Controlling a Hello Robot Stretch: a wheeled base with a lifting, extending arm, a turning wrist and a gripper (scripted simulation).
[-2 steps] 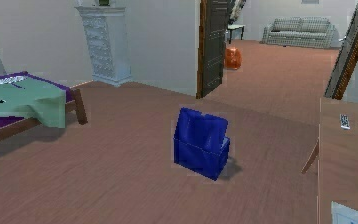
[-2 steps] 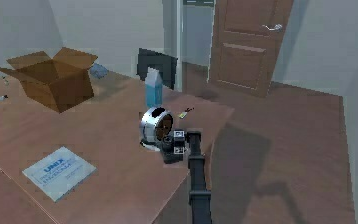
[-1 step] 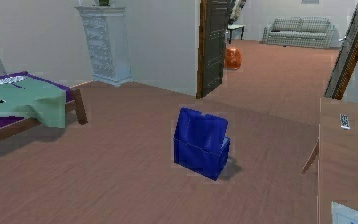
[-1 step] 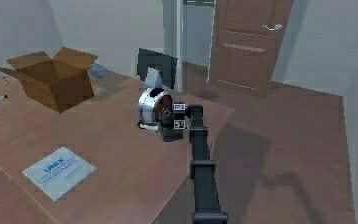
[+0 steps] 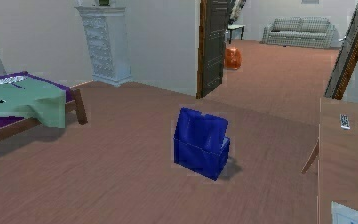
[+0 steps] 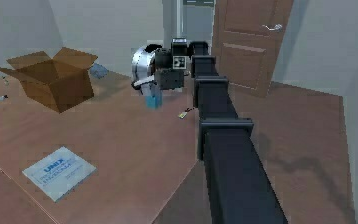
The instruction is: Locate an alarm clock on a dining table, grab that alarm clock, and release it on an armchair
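My gripper, with its silvery curved fingers, sits at the far end of my arm (image 6: 227,150), above the wooden dining table (image 6: 117,140). There is a small blue bit (image 6: 150,99) just below the gripper. I cannot tell whether the gripper holds anything. The same table's edge (image 5: 342,160) shows at the forward view's right.
On the table are an open cardboard box (image 6: 52,76), a white-and-blue booklet (image 6: 59,170) and small items (image 6: 185,112). A brown door (image 6: 252,40) stands behind. Ahead are a blue boxy thing (image 5: 202,143) on the floor, a bed (image 5: 27,100), a white dresser (image 5: 105,45) and a grey sofa (image 5: 299,32) through the doorway.
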